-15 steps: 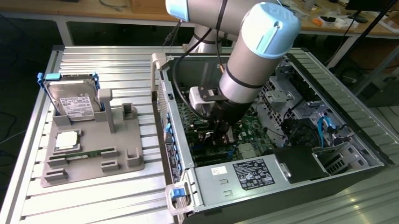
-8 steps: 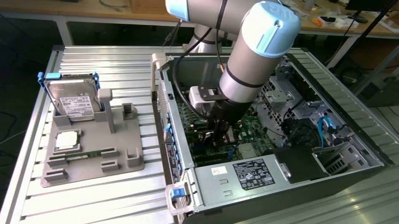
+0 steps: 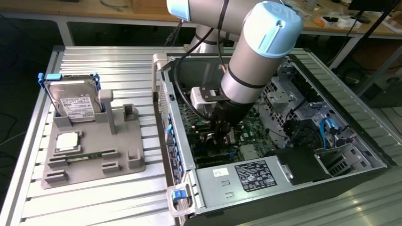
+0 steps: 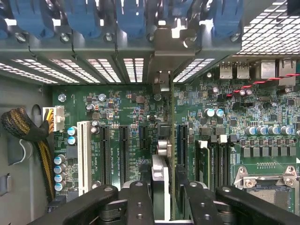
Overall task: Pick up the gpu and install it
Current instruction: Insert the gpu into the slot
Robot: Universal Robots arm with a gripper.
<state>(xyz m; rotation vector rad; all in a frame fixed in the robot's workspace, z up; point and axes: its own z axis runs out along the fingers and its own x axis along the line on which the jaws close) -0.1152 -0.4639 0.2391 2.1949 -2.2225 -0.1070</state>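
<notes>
I have the jaws clenched on the gpu [image 4: 165, 154] at frame centre, seating it into the motherboard [image 4: 225, 140] slot; pressing straight down is needed.

gpu [image 4: 171, 140]: seen edge-on in the wrist view; its lower part is hidden between the gripper [image 4: 164, 187] fingers; faces not visible.
gripper tips [image 3: 220, 141]: in the exterior view, lost against dark motherboard [image 3: 248, 129] clutter; contact not readable.
arm [image 3: 251, 61]: upper links cut by the picture's top edge.
label [image 3: 254, 175]: print too small to read.
hard drive [image 3: 74, 102]: label text illegible.
</notes>
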